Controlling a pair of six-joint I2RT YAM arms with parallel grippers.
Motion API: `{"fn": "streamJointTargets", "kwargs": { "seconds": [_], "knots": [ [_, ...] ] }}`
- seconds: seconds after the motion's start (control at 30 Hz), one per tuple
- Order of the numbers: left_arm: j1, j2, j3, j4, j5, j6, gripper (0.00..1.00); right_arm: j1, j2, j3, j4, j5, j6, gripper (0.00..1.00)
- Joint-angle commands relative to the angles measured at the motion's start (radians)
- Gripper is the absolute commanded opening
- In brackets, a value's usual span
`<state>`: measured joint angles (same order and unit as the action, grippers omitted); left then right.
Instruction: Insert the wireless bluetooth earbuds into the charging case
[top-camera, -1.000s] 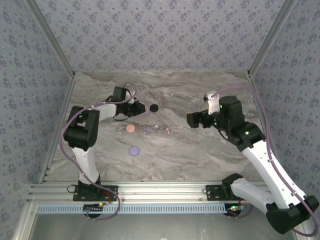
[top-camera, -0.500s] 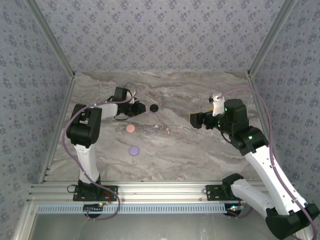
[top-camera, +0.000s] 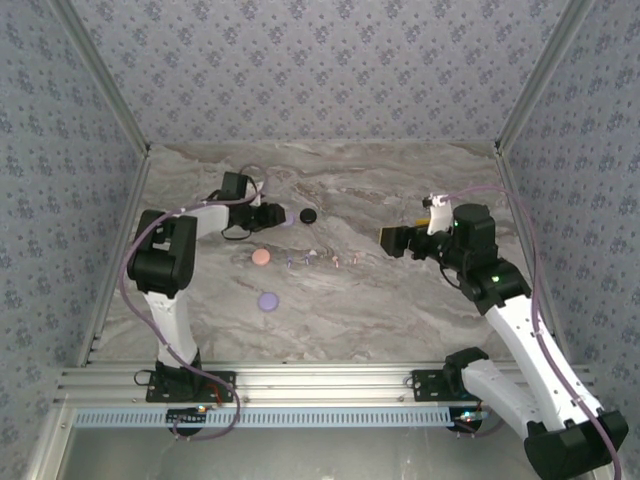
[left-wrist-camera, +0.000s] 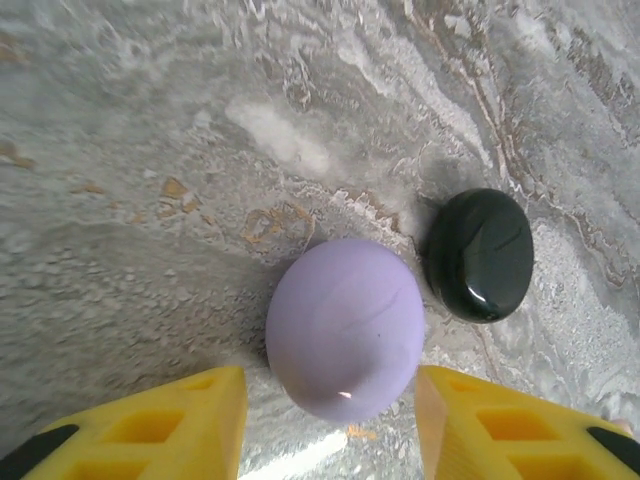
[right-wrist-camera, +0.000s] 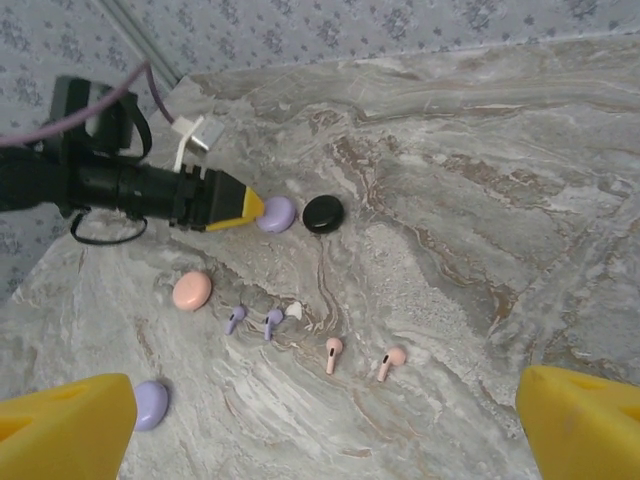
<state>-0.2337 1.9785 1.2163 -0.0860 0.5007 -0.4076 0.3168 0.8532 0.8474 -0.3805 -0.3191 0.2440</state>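
Slippage is your risk: the left gripper's (left-wrist-camera: 330, 400) spread fingers (left-wrist-camera: 180, 425) could squirt the domed lilac charging case (left-wrist-camera: 345, 330) into the black case (left-wrist-camera: 480, 253).

Soft, even light is cast from above. Small glints are caught on the lilac case (left-wrist-camera: 345, 330) and black case (left-wrist-camera: 480, 255), with shadows thrown toward upper left. Yellow fingertips (right-wrist-camera: 60, 420) in lower corners are blurred.

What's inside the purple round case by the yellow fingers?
It looks shut, so the inside is hidden. Only the smooth lilac case shows, resting on the table.
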Motion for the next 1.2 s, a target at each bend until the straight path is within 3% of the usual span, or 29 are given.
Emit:
{"fn": "streamJointTargets", "kwargs": {
  "seconds": [0.0,0.23,0.43,0.63,0.83,1.17],
  "knots": [
    [0.010,-0.131,-0.023,-0.020,-0.013,0.048,0.53,0.072,0.022,-0.032,0.057,-0.010,-0.089,1.00],
    [0.011,-0.413,-0.198,0.086,-0.051,0.020,0.62,0.389,0.152,-0.101,0.166,0.204,-0.376,1.00],
    [0.011,-0.651,-0.343,0.097,-0.181,-0.023,0.69,0.512,0.402,-0.041,0.274,0.221,-0.296,1.00],
    [0.014,-0.844,-0.451,0.054,-0.328,-0.060,0.78,0.675,0.713,0.156,0.201,0.329,-0.258,0.97],
    [0.034,-0.957,-0.503,-0.026,-0.443,-0.063,0.81,0.737,0.967,0.423,0.023,0.350,-0.140,0.94],
    [0.121,-1.074,-0.562,-0.087,-0.499,-0.103,0.90,0.804,1.183,0.625,-0.098,0.370,-0.100,0.90]
  ]
}}
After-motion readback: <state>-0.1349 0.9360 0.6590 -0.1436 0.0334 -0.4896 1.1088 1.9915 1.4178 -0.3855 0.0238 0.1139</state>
